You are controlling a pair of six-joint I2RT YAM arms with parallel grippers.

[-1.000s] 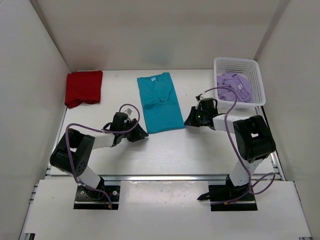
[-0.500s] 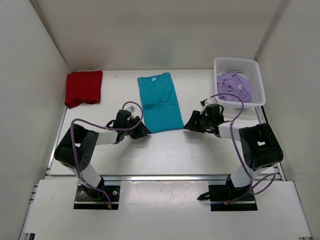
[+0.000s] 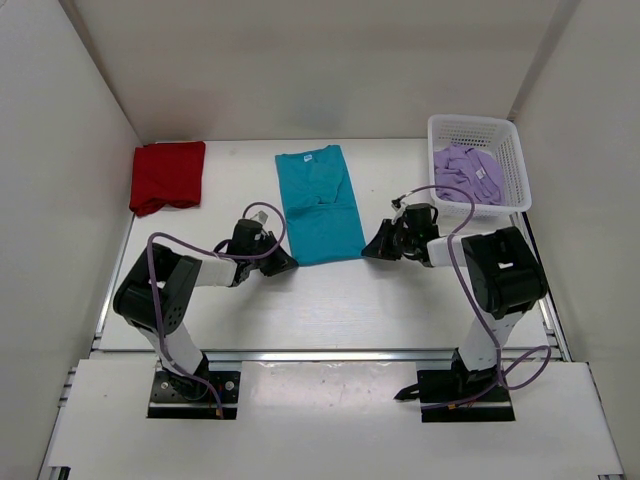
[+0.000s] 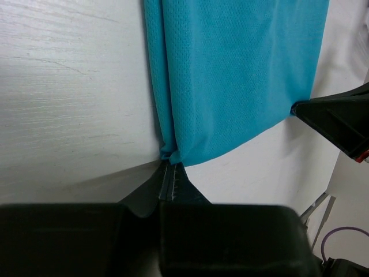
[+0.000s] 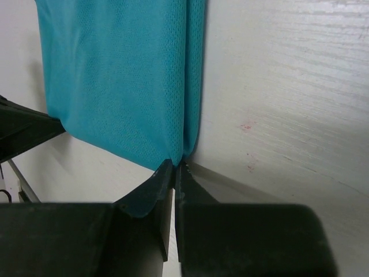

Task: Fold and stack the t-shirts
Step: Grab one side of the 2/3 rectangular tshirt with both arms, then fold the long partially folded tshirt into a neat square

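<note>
The left claw (image 4: 171,173) and right claw (image 5: 174,166) are pinching shut on the near hem corners of the teal t-shirt (image 3: 320,205), which is lying flat at the centre of the worktop (image 3: 340,300). The fold next likely calls for carrying the hem evenly toward the collar.

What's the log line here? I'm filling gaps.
left gripper: shut on teal t-shirt | right gripper: shut on teal t-shirt | lavender t-shirt: in basket

Red tee (image 3: 167,176) folded; teal (image 3: 320,205) flat; lavender (image 3: 465,172) bunched
</note>
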